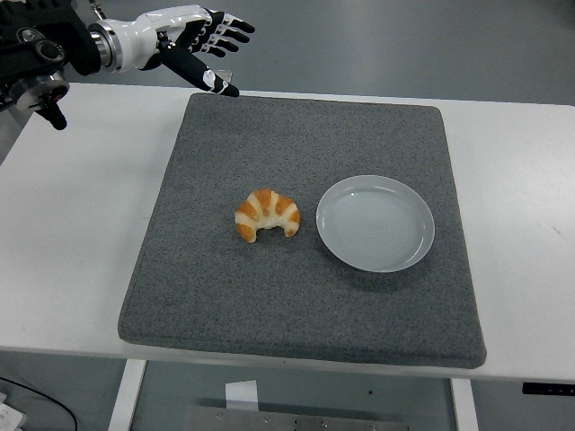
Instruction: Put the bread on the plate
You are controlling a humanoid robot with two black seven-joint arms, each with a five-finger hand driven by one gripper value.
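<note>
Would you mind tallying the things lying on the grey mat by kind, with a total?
Croissant: 1
Plate: 1, empty
Total on the mat: 2

Left arm reaching in from the upper left corner, black forearm leading into a white wrist cuff. Left robot hand [193, 40] held high at the far edge, palm turned sideways, all five fingers [232, 27] spread and extended, pointing right. Thumb angled down and to the right, its black tip lowest of all. Fingertips black with white segments behind. Nothing held in the hand. Right arm and right robot hand out of sight.
</note>
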